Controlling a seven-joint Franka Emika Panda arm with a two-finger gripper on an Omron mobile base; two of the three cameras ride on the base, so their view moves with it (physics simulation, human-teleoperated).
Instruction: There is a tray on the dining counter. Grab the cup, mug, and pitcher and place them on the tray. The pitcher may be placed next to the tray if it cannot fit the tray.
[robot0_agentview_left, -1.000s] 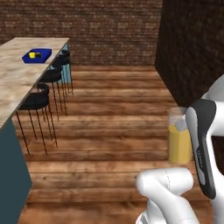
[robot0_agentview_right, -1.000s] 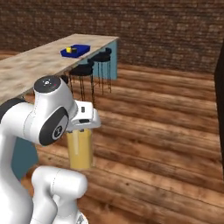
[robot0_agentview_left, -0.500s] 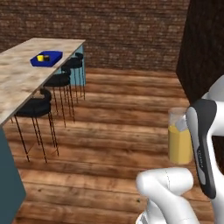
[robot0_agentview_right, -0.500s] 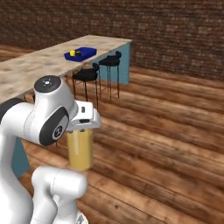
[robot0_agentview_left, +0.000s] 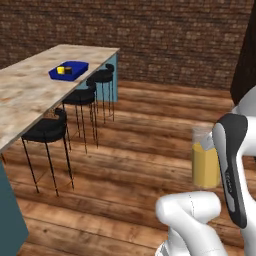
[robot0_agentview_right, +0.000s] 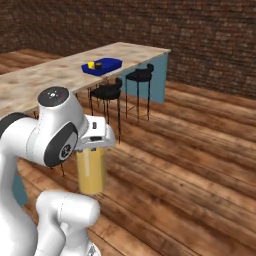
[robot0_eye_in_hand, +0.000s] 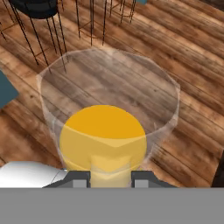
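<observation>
I had the tool clamped on the upright pitcher. The tray lay well ahead-left on the table.

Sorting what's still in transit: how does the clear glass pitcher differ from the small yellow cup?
The clear glass pitcher with orange-yellow liquid hangs above the wooden floor in the hand; the small yellow cup sits in the bright blue tray on the marbled dining counter. The pitcher is see-through, the cup opaque. Both show yellow.
</observation>
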